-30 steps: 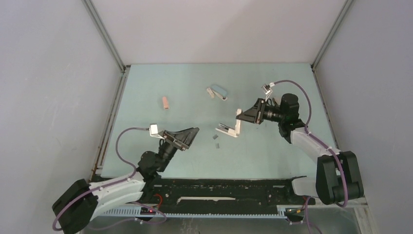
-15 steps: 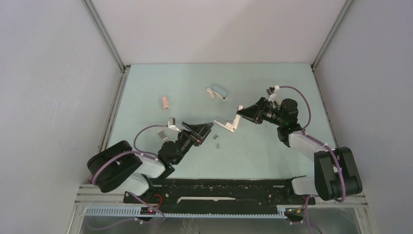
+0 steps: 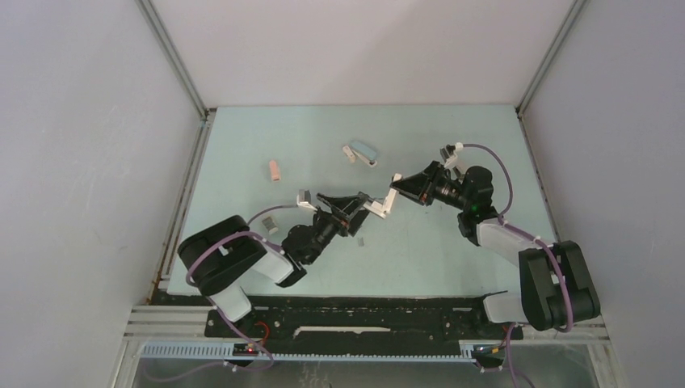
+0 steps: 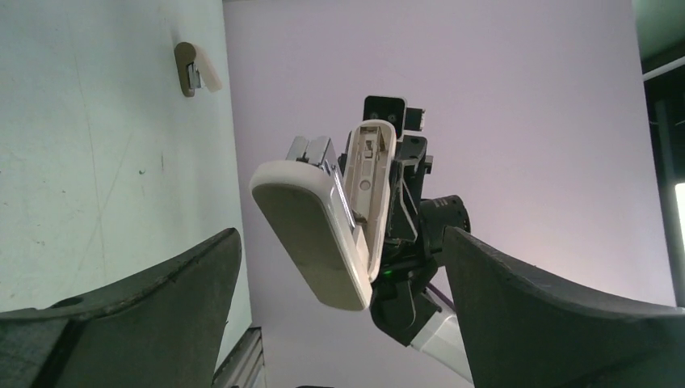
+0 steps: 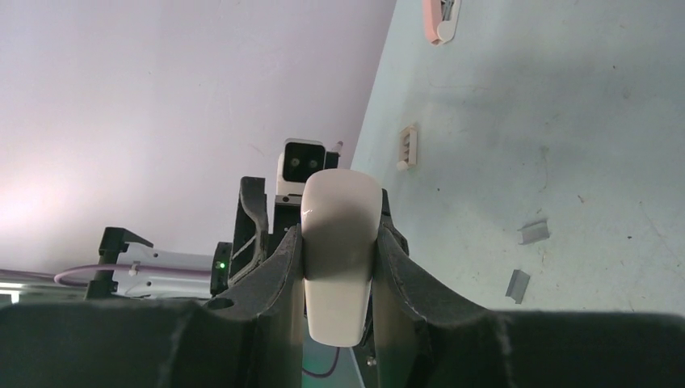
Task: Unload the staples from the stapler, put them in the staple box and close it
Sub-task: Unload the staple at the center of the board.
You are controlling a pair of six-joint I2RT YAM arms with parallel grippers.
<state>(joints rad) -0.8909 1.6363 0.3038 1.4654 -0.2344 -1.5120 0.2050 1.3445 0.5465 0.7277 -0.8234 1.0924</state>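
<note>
The stapler [image 3: 386, 202] is small, white and hinged open, held off the table. My right gripper [image 3: 401, 187] is shut on its upper half [image 5: 339, 242], with a finger on each side. My left gripper [image 3: 352, 212] is open, facing the stapler's free lower half [image 4: 319, 230], which shows between the fingertips of that gripper [image 4: 341, 242]; I cannot tell whether they touch. A grey staple strip [image 3: 361, 240] lies on the table below. In the right wrist view, two staple strips [image 5: 533, 233] [image 5: 518, 284] lie on the table.
A pink stapler [image 3: 275, 170] [image 5: 442, 16] lies at the left. A blue-and-white stapler [image 3: 362, 151] [image 4: 196, 69] lies further back. A small white ridged piece [image 5: 408, 145] rests on the table. Grey walls close in three sides.
My left arm has swung right and forward, bringing its open gripper up to the stapler. The right gripper has turned slightly and tilted the stapler toward it.
</note>
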